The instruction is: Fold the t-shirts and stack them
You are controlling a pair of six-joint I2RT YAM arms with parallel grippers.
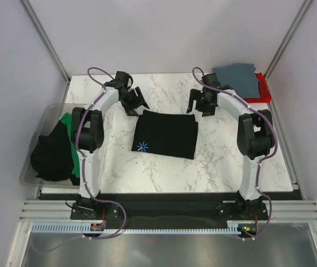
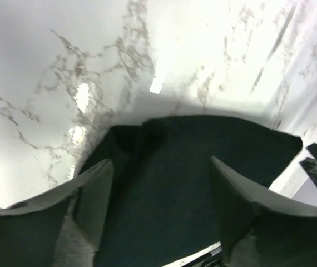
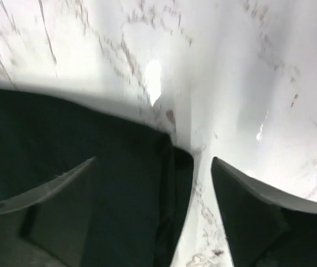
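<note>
Fingers of left gripper (image 1: 138,105) and right gripper (image 1: 199,107) stand spread, empty, over the far corners of the folded black t-shirt (image 1: 167,133) at mid-table (image 1: 231,161). Fold appears complete; transfer onto the grey-blue t-shirt (image 1: 236,79) needs even, level corner grips.

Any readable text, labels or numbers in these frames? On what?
None readable.
The black t-shirt: only a blue-white starburst print, no letters.
A small coloured part by the left arm's base: too small to read.
Wrist views: no writing.
</note>
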